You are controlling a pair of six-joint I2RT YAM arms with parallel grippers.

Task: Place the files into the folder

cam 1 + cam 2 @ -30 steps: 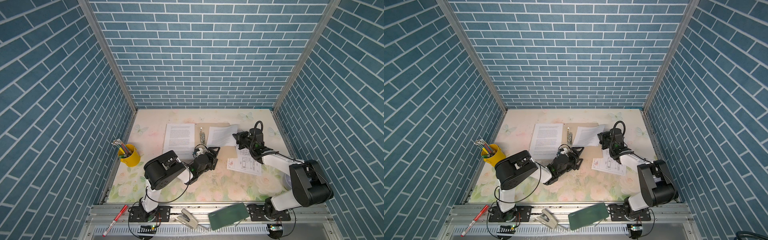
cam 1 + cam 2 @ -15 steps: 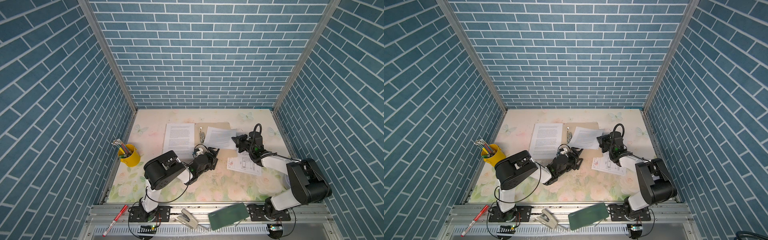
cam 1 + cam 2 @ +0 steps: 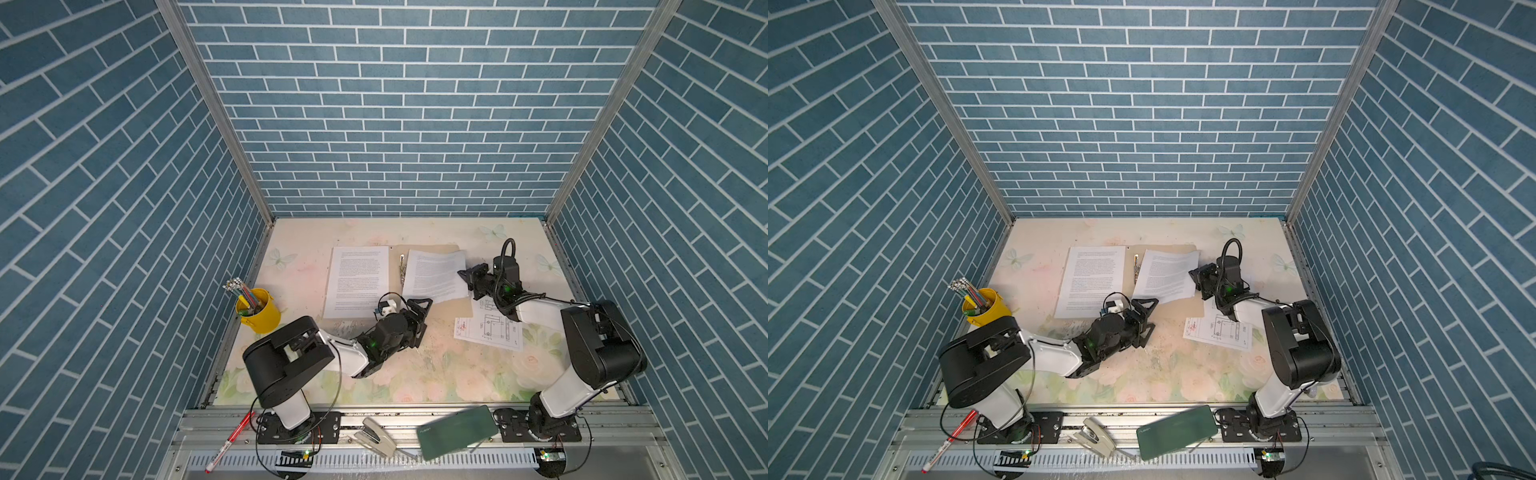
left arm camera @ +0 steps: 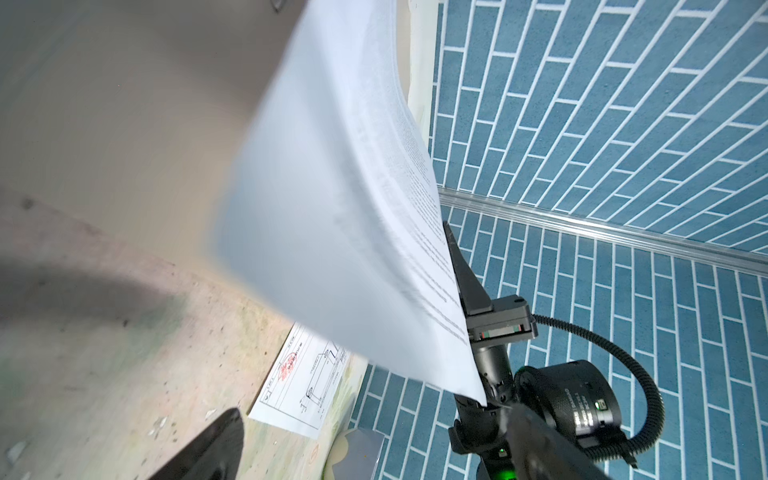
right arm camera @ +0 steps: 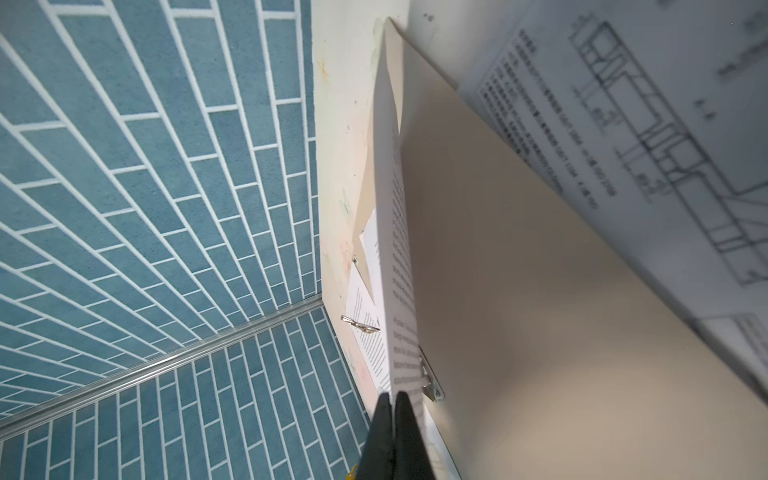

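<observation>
The tan folder (image 3: 451, 308) (image 3: 1179, 309) lies open at mid-table, with its metal clip (image 3: 401, 270) at the spine. One text sheet (image 3: 359, 282) lies flat left of the clip. My right gripper (image 3: 464, 277) (image 5: 392, 400) is shut on the edge of a second text sheet (image 3: 434, 274) (image 5: 395, 249) and holds it slightly raised over the folder's right half. The drawing sheet (image 3: 490, 332) (image 4: 299, 382) with a red mark lies on the table right of the folder, partly under the right arm. My left gripper (image 3: 422, 320) (image 3: 1148, 318) stands open and empty at the folder's near edge.
A yellow cup of pens (image 3: 257, 311) stands at the left edge. On the front rail lie a red marker (image 3: 228, 436), a stapler (image 3: 374, 436) and a dark green case (image 3: 457, 432). Blue brick walls close in three sides.
The right gripper has shifted a little left with the text sheet, which now hangs lower and flatter over the folder's right half. The left arm has moved a little up and to the left.
</observation>
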